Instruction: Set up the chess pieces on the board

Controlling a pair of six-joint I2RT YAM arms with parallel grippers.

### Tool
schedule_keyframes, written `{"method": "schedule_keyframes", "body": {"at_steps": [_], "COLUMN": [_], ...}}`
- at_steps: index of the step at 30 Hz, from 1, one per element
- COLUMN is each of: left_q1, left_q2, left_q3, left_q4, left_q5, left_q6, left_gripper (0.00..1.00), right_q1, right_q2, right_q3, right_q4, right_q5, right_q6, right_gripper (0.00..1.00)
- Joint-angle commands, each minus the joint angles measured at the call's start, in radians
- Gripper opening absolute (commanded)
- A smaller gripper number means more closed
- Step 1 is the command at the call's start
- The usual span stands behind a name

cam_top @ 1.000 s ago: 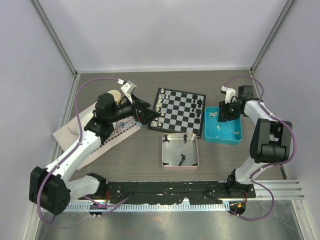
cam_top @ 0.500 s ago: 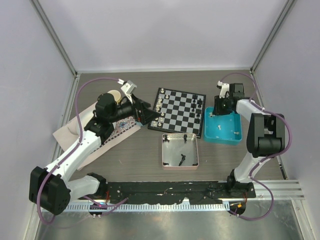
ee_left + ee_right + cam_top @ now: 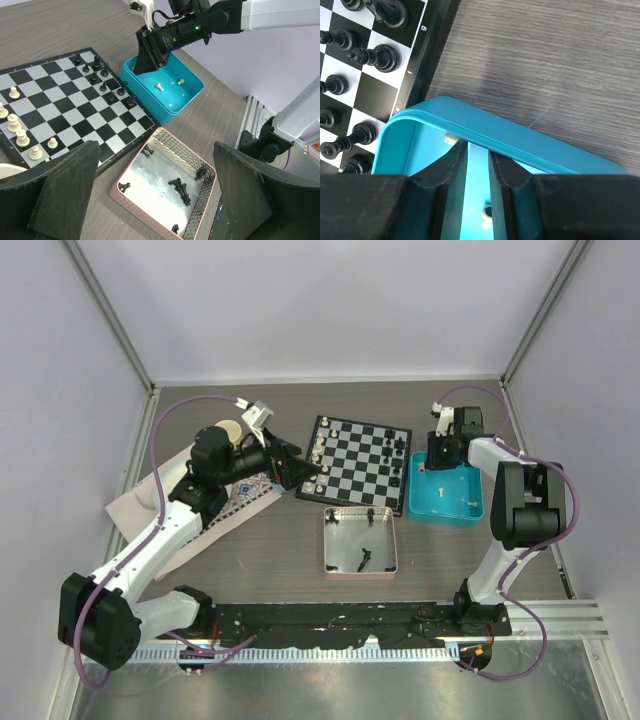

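Note:
The chessboard [image 3: 355,464] lies at the table's middle, with off-white pieces [image 3: 318,450] along its left edge and black pieces [image 3: 396,452] along its right. My left gripper [image 3: 300,472] hovers at the board's left edge, wide open and empty [image 3: 155,146]. My right gripper [image 3: 437,462] reaches down into the far-left corner of the blue tray [image 3: 452,515]. Its fingers [image 3: 455,160] stand a narrow gap apart and hold nothing. One white piece [image 3: 451,138] lies beside the left fingertip. Another [image 3: 487,212] lies on the tray floor below the gap.
A pink tray [image 3: 328,540] in front of the board holds several black pieces [image 3: 364,560]. More white pieces [image 3: 470,505] lie in the blue tray. A patterned cloth [image 3: 140,502] and a wooden cup [image 3: 228,430] sit at the left. Enclosure walls surround the table.
My right gripper has moved left and down into the blue tray's far-left corner. The left arm has not moved.

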Motion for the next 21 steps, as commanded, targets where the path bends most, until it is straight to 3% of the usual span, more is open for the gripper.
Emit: {"method": "schedule_keyframes", "body": {"at_steps": [1, 8, 15, 21], "left_q1": [-0.002, -0.002, -0.002, -0.002], "left_q2": [-0.022, -0.025, -0.025, -0.034], "left_q3": [0.005, 0.007, 0.007, 0.013], "left_q4": [0.042, 0.04, 0.037, 0.028], "left_q5": [0.005, 0.005, 0.005, 0.005], "left_q6": [0.007, 0.007, 0.007, 0.01], "left_gripper": [0.99, 0.99, 1.0, 1.0], "right_q1": [0.011, 0.019, 0.023, 0.023], "right_q2": [-0.003, -0.011, -0.02, -0.078], "right_q3": [0.03, -0.008, -0.022, -0.031], "right_q4": [0.053, 0.125, 0.128, 0.087], "right_q5": [0.023, 0.06, 0.058, 0.066], "right_q6": [0.019, 0.069, 0.066, 0.026], "right_gripper": [0.28, 0.26, 0.11, 0.05]}}
